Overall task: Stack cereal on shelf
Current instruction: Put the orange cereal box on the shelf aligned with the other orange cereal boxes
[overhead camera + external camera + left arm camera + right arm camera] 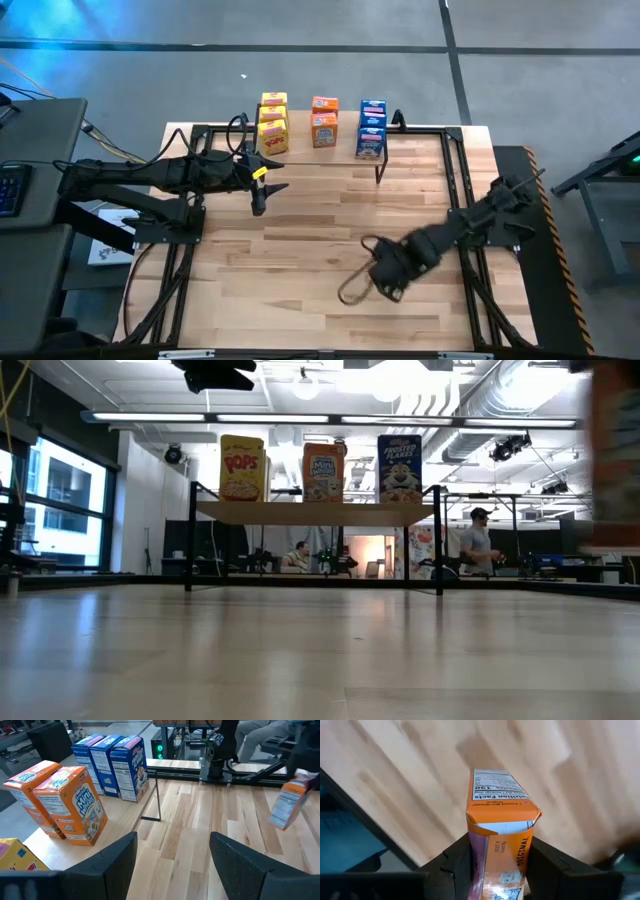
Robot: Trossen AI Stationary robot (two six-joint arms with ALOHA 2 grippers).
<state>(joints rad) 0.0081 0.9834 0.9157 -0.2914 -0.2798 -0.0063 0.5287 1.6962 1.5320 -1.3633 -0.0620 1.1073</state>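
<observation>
The shelf [320, 513] stands at the table's far side. Several cereal boxes stand upright on it in rows: yellow [273, 122], orange [323, 122] and blue [371, 128]. My right gripper [502, 856], over the table's middle right [385, 278], is shut on another orange cereal box [502, 827]. This box also shows in the left wrist view [290, 802]. My left gripper [172, 865] hangs open and empty in front of the shelf's left half [262, 190], above the table. My right gripper pinches the orange box between its two fingers [457, 862], on two opposite sides [477, 855] at the end nearest the gripper. The fingers come from above, pointing down. The box hangs below them, lifted clear of the table and slightly tilted.
A black metal frame [455, 170] runs along the table's sides. Bare wooden tabletop [300, 250] stretches between the shelf and the near edge. People [480, 540] show in the room beyond.
</observation>
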